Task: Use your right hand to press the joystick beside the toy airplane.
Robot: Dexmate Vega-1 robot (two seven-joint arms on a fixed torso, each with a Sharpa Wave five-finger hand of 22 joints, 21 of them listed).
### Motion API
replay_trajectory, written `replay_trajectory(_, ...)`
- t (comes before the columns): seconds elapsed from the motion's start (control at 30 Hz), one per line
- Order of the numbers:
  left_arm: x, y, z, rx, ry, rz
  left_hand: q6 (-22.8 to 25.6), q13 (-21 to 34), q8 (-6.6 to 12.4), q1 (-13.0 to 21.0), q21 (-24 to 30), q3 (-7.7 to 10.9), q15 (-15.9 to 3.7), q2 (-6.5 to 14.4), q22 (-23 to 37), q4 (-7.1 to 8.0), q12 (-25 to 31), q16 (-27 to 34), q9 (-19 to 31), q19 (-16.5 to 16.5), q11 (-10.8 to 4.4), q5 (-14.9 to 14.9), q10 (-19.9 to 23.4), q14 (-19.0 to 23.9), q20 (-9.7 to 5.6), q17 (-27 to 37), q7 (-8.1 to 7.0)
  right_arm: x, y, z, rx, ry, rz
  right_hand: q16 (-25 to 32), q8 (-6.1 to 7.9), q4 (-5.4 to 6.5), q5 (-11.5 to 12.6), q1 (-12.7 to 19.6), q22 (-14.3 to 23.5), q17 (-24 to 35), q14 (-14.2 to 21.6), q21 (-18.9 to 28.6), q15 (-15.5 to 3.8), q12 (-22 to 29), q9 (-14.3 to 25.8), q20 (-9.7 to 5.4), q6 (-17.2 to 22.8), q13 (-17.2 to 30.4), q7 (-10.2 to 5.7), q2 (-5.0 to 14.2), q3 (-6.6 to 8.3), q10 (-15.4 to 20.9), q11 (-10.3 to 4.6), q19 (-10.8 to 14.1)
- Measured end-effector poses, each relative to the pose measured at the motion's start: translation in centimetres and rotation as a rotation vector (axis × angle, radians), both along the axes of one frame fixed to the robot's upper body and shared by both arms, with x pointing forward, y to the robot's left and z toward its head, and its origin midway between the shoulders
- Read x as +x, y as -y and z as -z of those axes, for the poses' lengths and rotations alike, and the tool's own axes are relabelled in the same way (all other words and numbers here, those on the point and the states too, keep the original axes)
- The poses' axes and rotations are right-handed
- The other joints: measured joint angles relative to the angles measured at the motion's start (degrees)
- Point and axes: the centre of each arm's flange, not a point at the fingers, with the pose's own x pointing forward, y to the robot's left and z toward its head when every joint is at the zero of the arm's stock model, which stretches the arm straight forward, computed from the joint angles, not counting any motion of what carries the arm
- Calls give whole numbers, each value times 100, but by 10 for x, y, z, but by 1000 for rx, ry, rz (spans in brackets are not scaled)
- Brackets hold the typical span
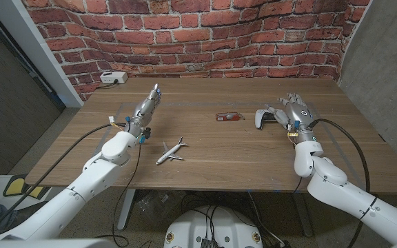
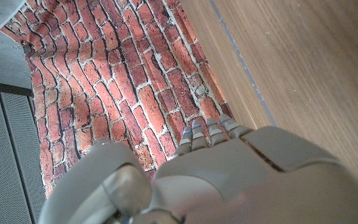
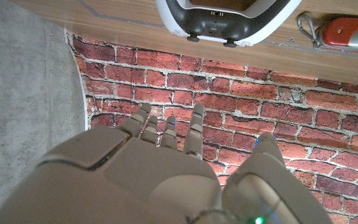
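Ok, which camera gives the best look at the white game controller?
The right wrist view: the controller is close and sharp there, both joysticks visible, though upside down and cropped. The head view shows it small beside the right hand. The left wrist view gives nothing on it.

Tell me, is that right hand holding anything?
No. The right hand is open, its fingers spread, beside the white game controller.

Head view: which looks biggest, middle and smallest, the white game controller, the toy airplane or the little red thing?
1. The white game controller and the toy airplane look about alike, too close to rank.
2. The little red thing looks smallest, though it lies a bit farther from the camera.
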Motion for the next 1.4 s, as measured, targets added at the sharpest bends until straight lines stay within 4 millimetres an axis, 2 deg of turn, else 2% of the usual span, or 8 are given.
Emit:
replay_trajectory(0.27, 1, 1, 2, 6, -11, 2, 0, 0, 0, 0, 0, -25, 0, 0, 0, -25, 0, 0, 0, -21, 0, -40, 0, 0, 21, 0, 0, 5, 0, 1, -15, -47, 19, 0, -79, 24, -2, -23, 0, 0, -187, 0, 72, 0, 0, -28, -196, 0, 114, 23, -24, -274, 52, -209)
replay_trajectory(0.4, 1, 2, 2, 7, -12, 3, -1, 0, 0, 1, 0, -25, 0, 1, 0, -25, 0, 0, 0, -21, 0, -40, 0, 0, 21, 0, 0, 7, -2, 1, -27, -62, 27, 0, -79, 24, -2, -23, 0, 0, -201, 0, 61, 0, 0, -16, -257, 0, 114, 23, -24, -305, 82, -257)
replay_trajectory(0.9, 0, 4, 3, 19, -12, 10, -1, 0, -23, 22, 0, -24, 0, 22, 0, -24, 0, 0, 0, -21, 0, -40, 0, 0, 20, 0, 1, 14, 0, 6, -51, -112, 71, 0, -78, 56, -23, 7, -1, 29, -319, 0, 66, 0, 1, 26, -319, 28, 114, 53, 9, -427, 83, -340)
replay_trajectory(1.13, -1, 6, 2, 31, -9, 16, 20, 0, -23, 21, 0, -24, -11, 22, 0, -24, 0, 0, 0, -20, -30, -77, 31, 12, 20, 0, -20, 17, 0, 8, -57, -133, 75, 0, -78, 56, -22, 23, -1, 29, -333, 46, 69, 29, 1, -48, -340, 27, 93, 128, 9, -458, 113, -367)
replay_trajectory(1.4, -1, 10, 2, 45, -10, 31, 20, 0, -23, 21, 0, -24, -11, 21, 0, -24, 0, 0, 0, -20, -30, -88, 31, 12, 20, 0, -20, 19, 1, 12, -56, -158, 84, 26, -78, 31, -22, 46, -2, 28, -333, 50, 69, 50, 1, -48, -339, 27, 93, 151, 34, -479, 135, -367)
